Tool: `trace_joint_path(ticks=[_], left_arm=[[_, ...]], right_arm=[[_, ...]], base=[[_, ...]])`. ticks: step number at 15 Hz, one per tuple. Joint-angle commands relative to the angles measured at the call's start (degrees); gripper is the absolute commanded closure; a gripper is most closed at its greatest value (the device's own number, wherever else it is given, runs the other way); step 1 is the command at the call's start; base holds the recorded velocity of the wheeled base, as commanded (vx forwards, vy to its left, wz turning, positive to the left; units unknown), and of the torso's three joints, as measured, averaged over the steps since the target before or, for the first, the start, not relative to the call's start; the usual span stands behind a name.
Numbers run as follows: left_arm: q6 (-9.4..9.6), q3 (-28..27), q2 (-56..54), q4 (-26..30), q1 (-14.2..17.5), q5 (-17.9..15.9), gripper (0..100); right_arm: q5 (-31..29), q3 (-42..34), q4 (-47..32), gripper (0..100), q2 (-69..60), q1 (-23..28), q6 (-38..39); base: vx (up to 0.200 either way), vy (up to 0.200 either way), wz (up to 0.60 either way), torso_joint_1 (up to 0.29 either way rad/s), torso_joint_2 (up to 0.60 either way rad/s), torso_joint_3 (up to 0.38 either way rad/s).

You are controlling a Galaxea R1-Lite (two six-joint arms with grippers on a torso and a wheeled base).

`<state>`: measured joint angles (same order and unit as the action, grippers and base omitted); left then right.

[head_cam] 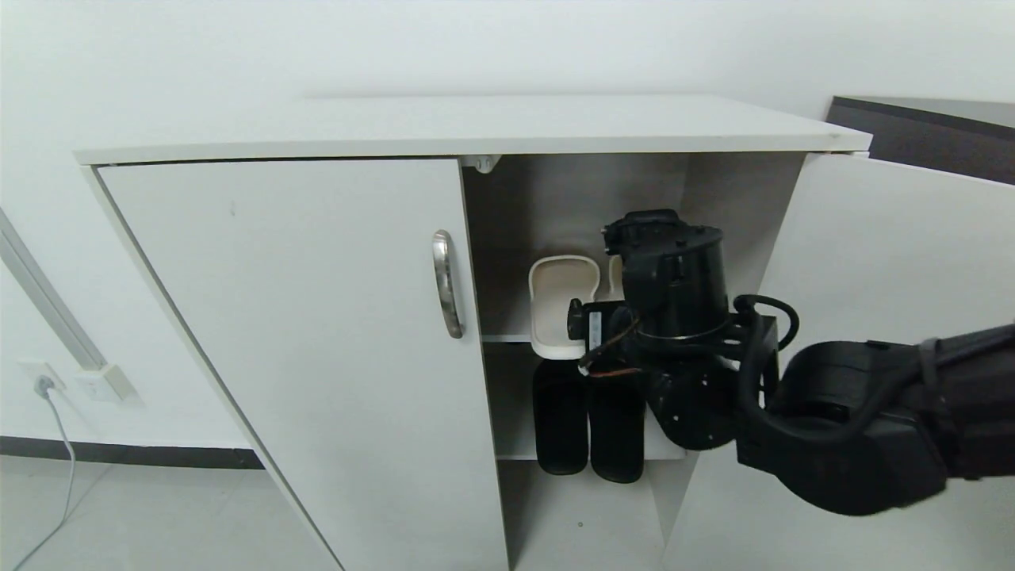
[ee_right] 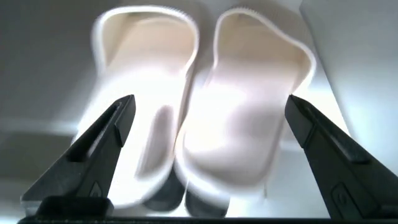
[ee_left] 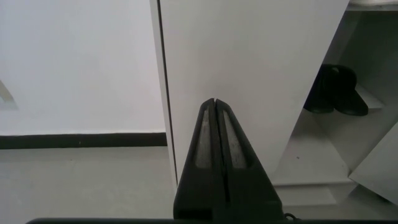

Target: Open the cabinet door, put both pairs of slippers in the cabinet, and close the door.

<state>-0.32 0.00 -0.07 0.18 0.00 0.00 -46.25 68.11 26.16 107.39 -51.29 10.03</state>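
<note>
The white cabinet (head_cam: 285, 317) has its right door (head_cam: 880, 262) swung open and its left door shut. The white slippers (head_cam: 559, 305) lie side by side on the upper shelf, near ends jutting over its front edge. A black pair (head_cam: 587, 424) rests on the shelf below, toes hanging over its edge. My right gripper (ee_right: 208, 124) is open in front of the white slippers (ee_right: 205, 106), its fingers apart on either side and not touching them. My left gripper (ee_left: 214, 134) is shut and empty, low down in front of the closed left door (ee_left: 242, 74).
A metal handle (head_cam: 446, 283) runs along the left door's inner edge. A wall socket with a cable (head_cam: 44, 388) sits low on the wall to the left. The cabinet's bottom compartment (head_cam: 579, 515) and the grey floor (ee_left: 81, 186) lie below.
</note>
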Motion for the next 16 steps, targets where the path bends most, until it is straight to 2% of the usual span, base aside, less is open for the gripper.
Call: trace_joint_path(ticks=[1,3,4,16], left_arm=[[-0.03,0.0,0.07,-0.01,0.0,0.0,100],[-0.03,0.0,0.07,-0.01,0.0,0.0,100],[-0.03,0.0,0.07,-0.01,0.0,0.0,100],[-0.03,0.0,0.07,-0.01,0.0,0.0,100]], right_arm=[[0.11,-7.02,3.46,0,-6.14,-2.94,-0.19],[0.11,-9.75,5.22,0,-6.58,-3.82,-0.19],[0.2,-9.84,5.22,100,-6.58,-3.91,-0.28],[0.37,-11.07,5.39,100,-5.52,-4.7,0.16]], base=[[0.0,0.0,0.0,0.0,0.0,0.0],[0.0,0.0,0.0,0.0,0.0,0.0],[0.0,0.0,0.0,0.0,0.0,0.0],[0.0,0.0,0.0,0.0,0.0,0.0]])
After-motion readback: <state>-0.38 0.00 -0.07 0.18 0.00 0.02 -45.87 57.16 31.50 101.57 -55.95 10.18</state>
